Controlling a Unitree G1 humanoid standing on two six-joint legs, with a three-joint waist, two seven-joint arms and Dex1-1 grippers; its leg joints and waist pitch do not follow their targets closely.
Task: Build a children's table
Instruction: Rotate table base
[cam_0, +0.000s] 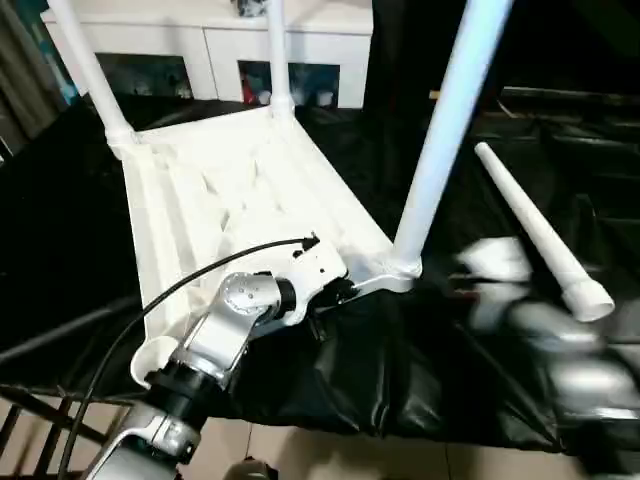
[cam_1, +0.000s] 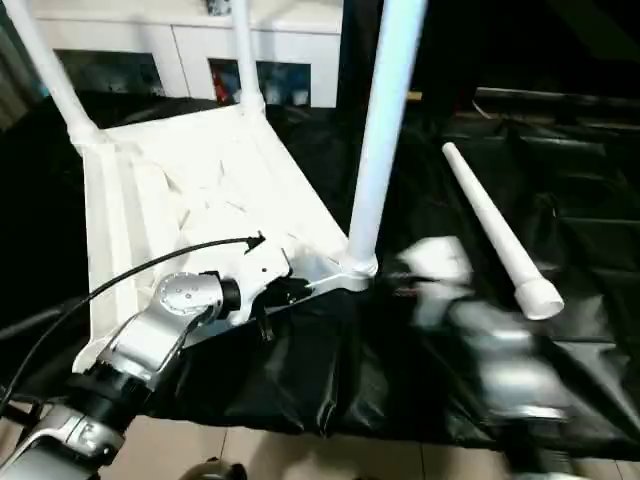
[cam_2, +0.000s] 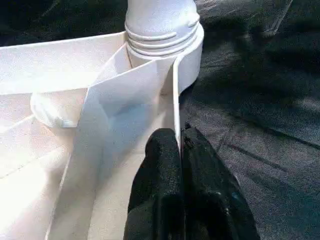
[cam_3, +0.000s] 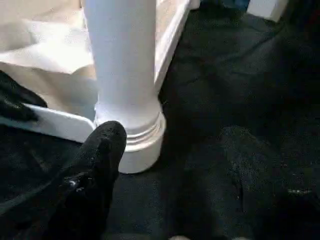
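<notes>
Jaws of the left gripper are pressed together on the thin rim wall of the children's table, just beside its near right corner socket. Right gripper jaws stand apart, both fingers short of the collar of the screwed-in leg at that same corner. Table lies upside down on the black sheet, ribbed underside up, near the sheet's front edge. Three legs stand fitted: two at the far corners, one at the near right. Loose leg lies on the sheet toward its right edge, apart from the table. White cabinet stands behind.
</notes>
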